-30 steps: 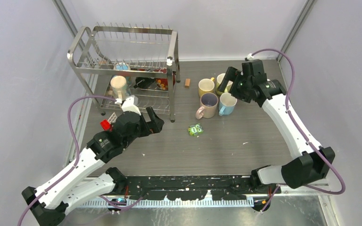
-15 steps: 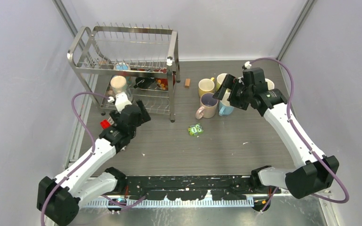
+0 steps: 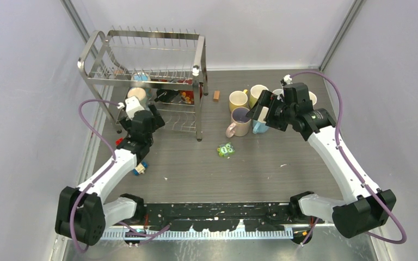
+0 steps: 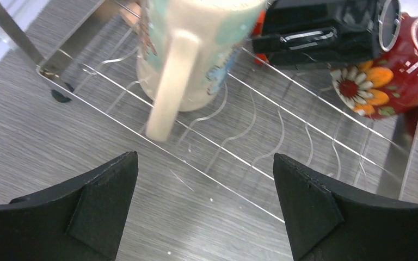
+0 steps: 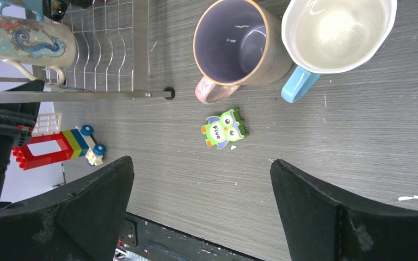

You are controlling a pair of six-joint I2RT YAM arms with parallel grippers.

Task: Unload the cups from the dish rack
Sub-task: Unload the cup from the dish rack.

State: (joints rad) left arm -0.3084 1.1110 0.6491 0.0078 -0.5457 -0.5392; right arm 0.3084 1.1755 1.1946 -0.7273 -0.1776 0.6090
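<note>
My left end effector point(image 4: 204, 166) is spread wide and empty at the near edge of the dish rack point(image 3: 200, 51), facing the cream dragon mug point(image 4: 196, 49) on its lower tier. My right end effector point(image 5: 200, 168), equally wide and empty, hangs above the purple-lined mug point(image 5: 234, 43) and blue-handled mug point(image 5: 334, 32) on the worktop point(image 5: 359, 136), right of the rack.

Upper left of the frame: the dish rack point(image 3: 141, 82), a mug point(image 3: 136, 94) on its lower tier. To its right, a cluster of cups point(image 3: 241, 120); just below them, a toy block point(image 3: 226, 149).
</note>
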